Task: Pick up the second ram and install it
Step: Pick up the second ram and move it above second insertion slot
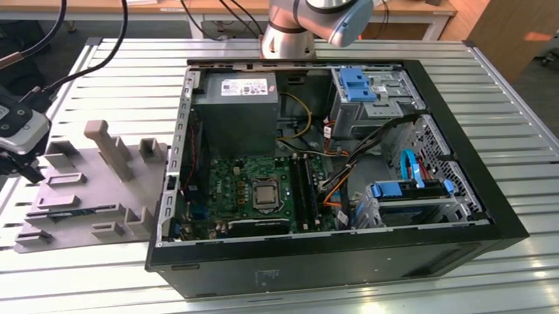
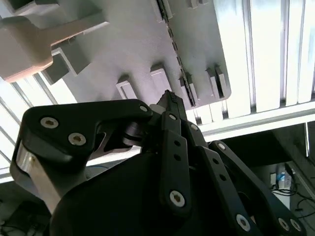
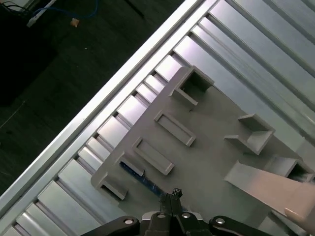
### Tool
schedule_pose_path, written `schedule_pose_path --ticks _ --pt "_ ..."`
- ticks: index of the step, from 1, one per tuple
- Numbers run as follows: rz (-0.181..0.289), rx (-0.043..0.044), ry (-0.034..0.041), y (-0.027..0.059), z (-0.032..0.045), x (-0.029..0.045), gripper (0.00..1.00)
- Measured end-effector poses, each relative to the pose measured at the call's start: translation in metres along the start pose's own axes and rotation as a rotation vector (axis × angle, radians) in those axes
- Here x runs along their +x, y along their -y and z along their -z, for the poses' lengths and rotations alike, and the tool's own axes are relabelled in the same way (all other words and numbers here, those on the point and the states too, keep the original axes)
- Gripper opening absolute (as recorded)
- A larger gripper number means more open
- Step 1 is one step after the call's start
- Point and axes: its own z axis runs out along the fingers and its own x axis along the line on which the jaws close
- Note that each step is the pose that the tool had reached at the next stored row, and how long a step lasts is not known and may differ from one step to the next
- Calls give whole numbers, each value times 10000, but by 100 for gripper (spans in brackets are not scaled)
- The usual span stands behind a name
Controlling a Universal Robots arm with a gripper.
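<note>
With its fingertips closed together on nothing, the gripper (image 3: 173, 195) was held well above the level of the second ram (image 3: 142, 179), lodged in a slot of the grey holder plate (image 3: 211, 167), where the stick might be struck rather than straddled, raised holder blocks (image 3: 153, 156) crowding it and the open computer case (image 1: 332, 261) lying well apart.

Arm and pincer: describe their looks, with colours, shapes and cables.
The arm is a round silver-grey tube with a pale blue joint cap. Black cables trail toward its light grey wrist block. In the second wrist view the pincer is black: flat, rounded links joined by silver screws, narrowing to slim tips.
</note>
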Motion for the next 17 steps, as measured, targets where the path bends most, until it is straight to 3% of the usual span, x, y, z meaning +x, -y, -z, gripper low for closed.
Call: schedule_pose_path --ticks 17 --pt "3048 -8 -326 2 -23 1 11"
